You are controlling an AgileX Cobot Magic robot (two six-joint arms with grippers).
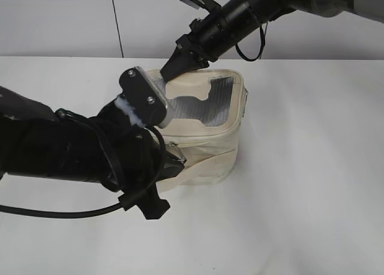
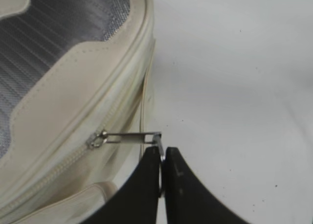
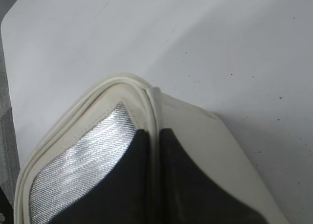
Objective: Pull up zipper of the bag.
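Note:
The cream boxy bag (image 1: 210,149) stands mid-table, its grey mesh window (image 1: 204,104) facing up. The cream zipper track (image 2: 73,158) runs under the lid rim. A silver pull (image 2: 132,134) sticks out sideways from it. My left gripper (image 2: 162,155) is shut on the ring at the pull's end, at the bag's near side (image 1: 178,159). My right gripper (image 3: 154,133) is shut on the raised cream lid rim (image 3: 152,104) at the far-left corner (image 1: 168,71). A second pull is not visible.
The white table (image 1: 312,197) stretches around the bag, with a pale wall behind its far edge. The left arm's black cable (image 1: 60,212) loops low over the table at the front left. The left arm's bulk covers the bag's left side.

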